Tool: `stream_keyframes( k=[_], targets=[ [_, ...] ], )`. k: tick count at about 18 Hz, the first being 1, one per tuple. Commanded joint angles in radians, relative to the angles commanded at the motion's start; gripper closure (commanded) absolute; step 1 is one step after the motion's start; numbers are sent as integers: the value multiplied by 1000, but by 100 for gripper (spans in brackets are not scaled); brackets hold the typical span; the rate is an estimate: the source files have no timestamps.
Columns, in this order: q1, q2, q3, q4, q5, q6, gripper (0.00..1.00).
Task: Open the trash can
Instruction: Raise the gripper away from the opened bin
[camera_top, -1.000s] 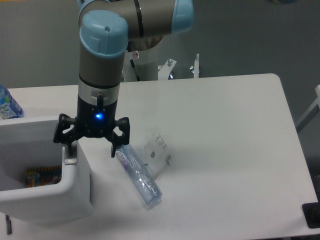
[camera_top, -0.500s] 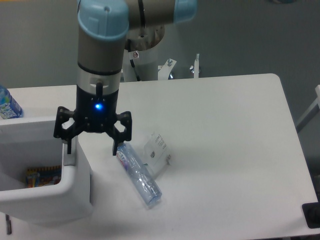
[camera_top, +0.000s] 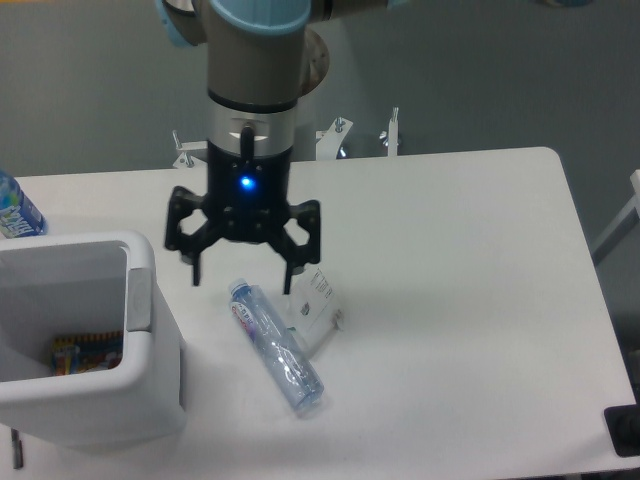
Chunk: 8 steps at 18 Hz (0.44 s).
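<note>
The trash can (camera_top: 95, 345) stands at the left front corner of the table (camera_top: 470, 300), its top open so I see coloured things inside. My gripper (camera_top: 243, 262) hangs above the table to its right, fingers spread wide and holding nothing. Just under me lies a clear plastic bottle (camera_top: 275, 345) beside a small clear packet (camera_top: 315, 305). If I go down here, I think a finger could knock the bottle and roll it. The table is white and smooth; behind it is a grey wall.
</note>
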Motion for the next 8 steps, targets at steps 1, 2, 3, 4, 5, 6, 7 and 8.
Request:
stream_keyframes(
  k=[1,2,3,4,5,6,7,8],
  targets=[
    [20,5,-15,-5,5,43,0],
    [38,15,-38,-3,15,71,0],
    [58,18,-61,0,34,89,0],
    [68,21,-74,0,50,112,0],
    [71,25,-83,-2,66,138,0],
    [83,25,-87,-2,75,168,0],
    [100,25,-91,-5,78,188,0],
    [111,25,-92,-3,78,195,0]
  ],
)
